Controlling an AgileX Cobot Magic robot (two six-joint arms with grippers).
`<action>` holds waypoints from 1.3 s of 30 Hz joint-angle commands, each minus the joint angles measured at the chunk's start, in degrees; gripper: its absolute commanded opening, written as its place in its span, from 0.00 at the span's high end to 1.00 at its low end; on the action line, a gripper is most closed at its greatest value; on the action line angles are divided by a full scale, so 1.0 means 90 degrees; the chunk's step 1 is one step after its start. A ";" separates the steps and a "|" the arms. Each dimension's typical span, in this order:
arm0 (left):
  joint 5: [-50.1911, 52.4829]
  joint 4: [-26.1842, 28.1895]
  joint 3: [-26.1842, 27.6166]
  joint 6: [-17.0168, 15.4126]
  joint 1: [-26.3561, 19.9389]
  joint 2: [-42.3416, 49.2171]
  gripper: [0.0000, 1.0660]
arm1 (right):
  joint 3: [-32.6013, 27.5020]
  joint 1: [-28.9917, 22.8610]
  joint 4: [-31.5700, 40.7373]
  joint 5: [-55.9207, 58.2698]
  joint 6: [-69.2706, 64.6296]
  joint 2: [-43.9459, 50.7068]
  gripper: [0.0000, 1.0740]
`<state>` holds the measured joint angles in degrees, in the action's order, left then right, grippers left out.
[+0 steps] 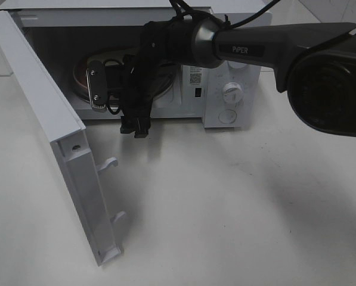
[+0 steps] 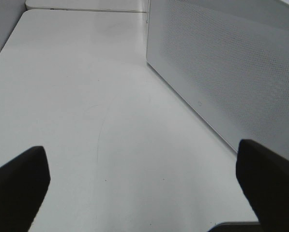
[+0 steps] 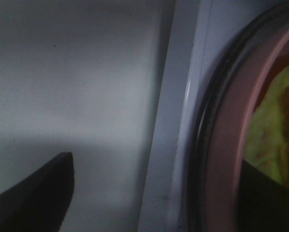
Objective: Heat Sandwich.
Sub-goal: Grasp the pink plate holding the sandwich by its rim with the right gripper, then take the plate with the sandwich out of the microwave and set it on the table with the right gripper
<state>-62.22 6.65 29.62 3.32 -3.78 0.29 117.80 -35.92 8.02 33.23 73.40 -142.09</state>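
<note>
The sandwich point(image 3: 272, 130) shows only as green lettuce with reddish filling on a round pink plate point(image 3: 226, 159) in the right wrist view. From above, the plate point(image 1: 80, 77) sits inside the open microwave point(image 1: 231, 65), and the arm hides the sandwich. My right gripper point(image 1: 115, 101) reaches across into the microwave's mouth. In the right wrist view the right gripper point(image 3: 149, 203) is open, one finger point(image 3: 265, 193) over the plate and the other over the table in front of the microwave, with the plate's rim between them. My left gripper point(image 2: 144, 193) is open over bare table.
The microwave door point(image 1: 46, 113) swings out wide on the left, its latch hooks facing the table's middle. Its perforated outer face point(image 2: 231, 72) stands close beside my left gripper. The control panel with knobs point(image 1: 231, 92) is on the microwave's right.
</note>
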 commanded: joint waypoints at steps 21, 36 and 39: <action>0.0076 0.0045 -0.0006 -0.0025 -0.0019 0.0038 0.09 | -0.0019 0.0045 -0.0045 0.0738 -0.0115 0.0146 1.00; 0.0076 0.0045 -0.0006 -0.0025 -0.0019 0.0038 0.09 | -0.0376 0.0045 -0.0057 0.1101 0.0688 0.0719 1.00; 0.0076 0.0045 -0.0006 -0.0025 -0.0019 0.0038 0.09 | -0.0700 0.0045 -0.0057 0.0993 0.0923 0.0942 1.00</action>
<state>-62.22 6.65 29.62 3.32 -3.78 0.29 112.93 -35.52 7.51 41.37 79.53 -135.10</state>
